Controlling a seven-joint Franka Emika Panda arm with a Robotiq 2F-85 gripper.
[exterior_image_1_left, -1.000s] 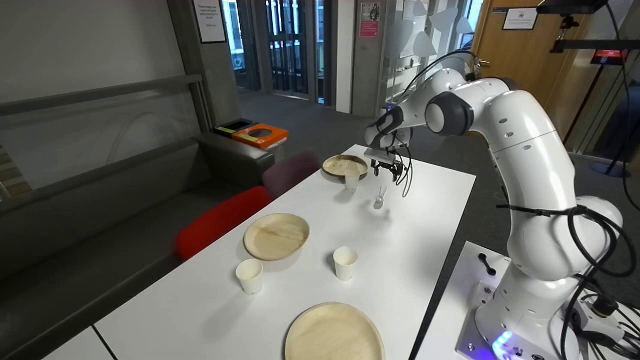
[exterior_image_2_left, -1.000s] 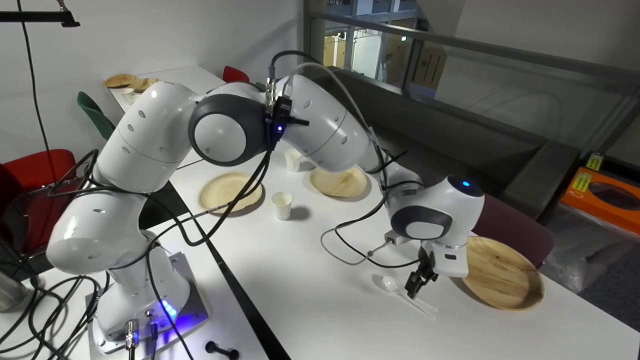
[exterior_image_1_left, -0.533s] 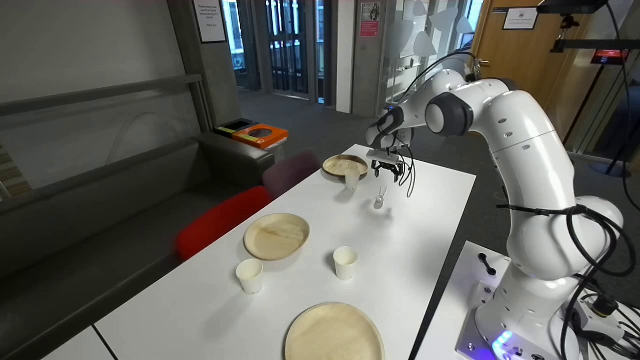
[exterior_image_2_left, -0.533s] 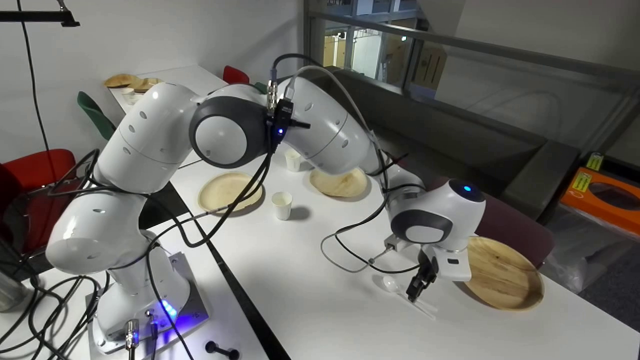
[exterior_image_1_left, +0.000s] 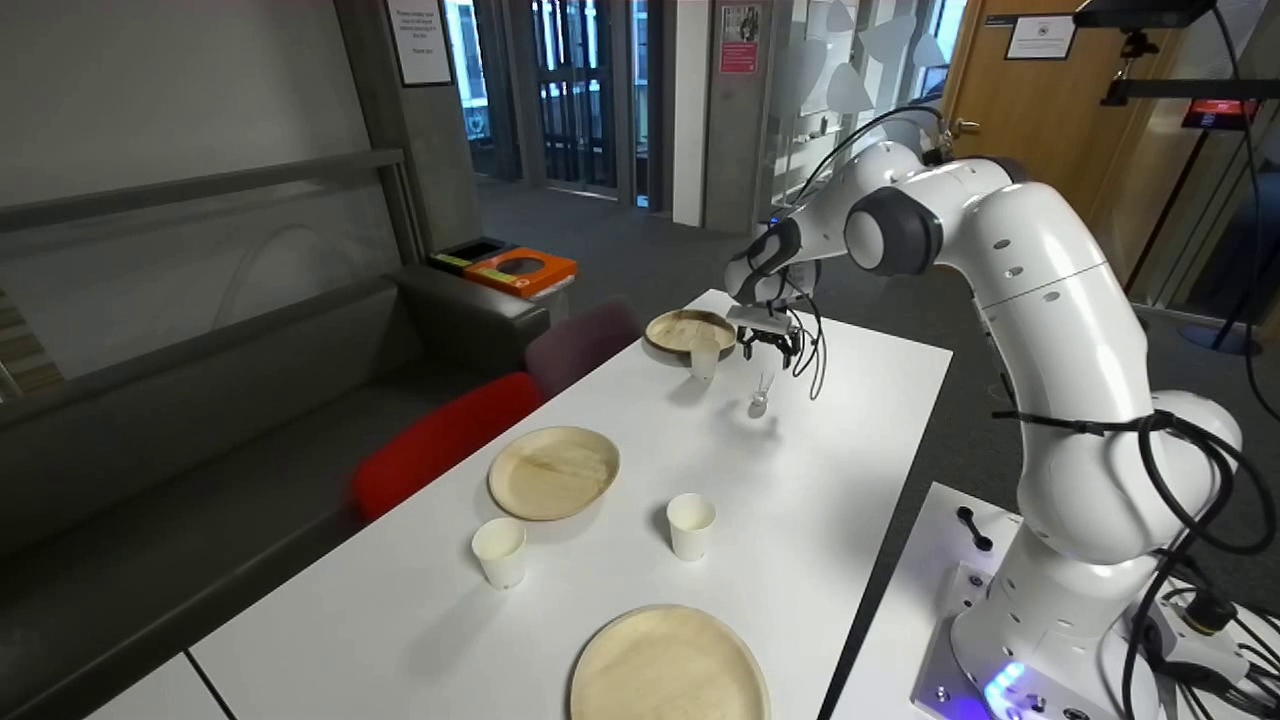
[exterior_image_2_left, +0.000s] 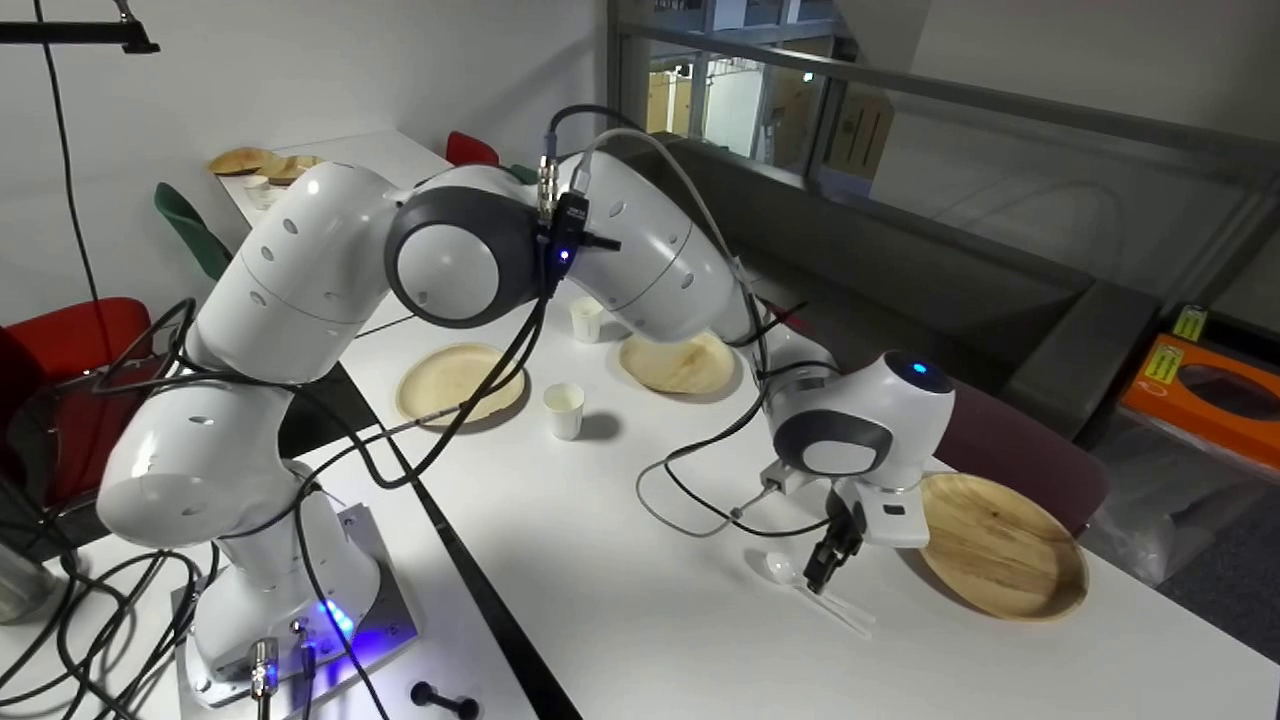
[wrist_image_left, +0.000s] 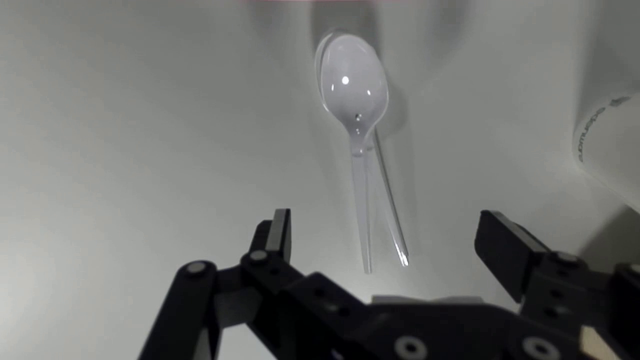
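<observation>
Currently, the claw (wrist_image_left: 385, 225) is agape, its fingers (wrist_image_left: 278, 232) spread wide above the tabletop (wrist_image_left: 150, 165), one to either side of the handle of the clear spoon (wrist_image_left: 354, 75) and neither touching it. The spoon lies on the tabletop, its bowl pointing away from the claw, over what looks like a second clear utensil (wrist_image_left: 392, 215); their handles splay into a narrow V. Near the spoon, off to one side, a pale cup (wrist_image_left: 615, 145) is cut by the edge of the wrist view. In an exterior view, a wooden plate (exterior_image_1_left: 690, 325) sits behind that cup, farther from the spoon; whether cup and plate touch is hard to tell. Past the plate from the spoon, a plum chair (exterior_image_1_left: 585, 345) stands at the tabletop's edge. Well apart from the spoon, in both exterior views, two more pale cups (exterior_image_2_left: 564, 411) and two more wooden plates (exterior_image_2_left: 677, 365) rest on the same tabletop. A red chair (exterior_image_1_left: 450, 440) is farther from the spoon than the plum one, and a dark sofa (exterior_image_1_left: 250, 480), farther still, runs behind both chairs.
</observation>
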